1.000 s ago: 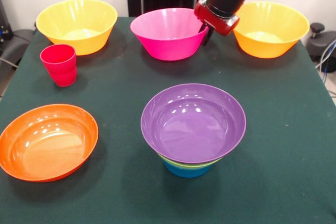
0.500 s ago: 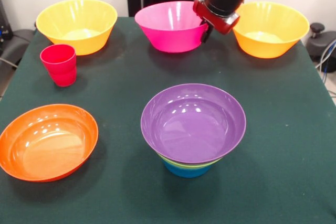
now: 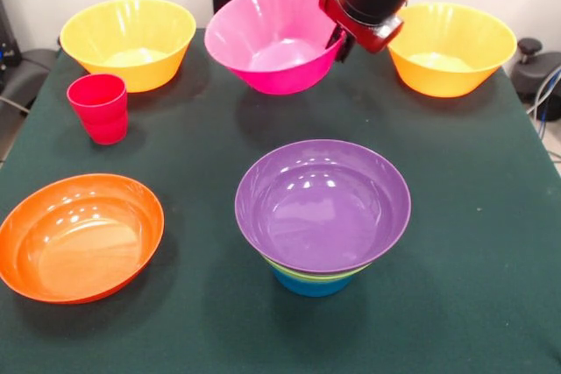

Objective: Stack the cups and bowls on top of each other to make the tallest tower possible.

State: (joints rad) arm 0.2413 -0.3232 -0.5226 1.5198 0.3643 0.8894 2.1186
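So far you have a tower (image 3: 320, 251) near the table's (image 3: 473, 216) front centre: a blue base, a lime green bowl and perhaps another green one showing only as thin rims, and the wide purple bowl (image 3: 323, 203) on top. Your gripper (image 3: 337, 44) is clamped on the right rim of the pink bowl (image 3: 273, 35), which hangs tilted in the air, clear of the cloth, toward the back between the two yellow bowls. I judge this bowl to be the next layer, so it has to travel forward and settle level into the purple one.

Left to stack after that: the yellow bowl (image 3: 128, 41) at the back left, the yellow-orange bowl (image 3: 451, 46) at the back right, the orange bowl (image 3: 79, 236) at the front left, and the red cup (image 3: 99, 107) just beside the left yellow bowl. No blue cup shows. You are roughly at the halfway mark.
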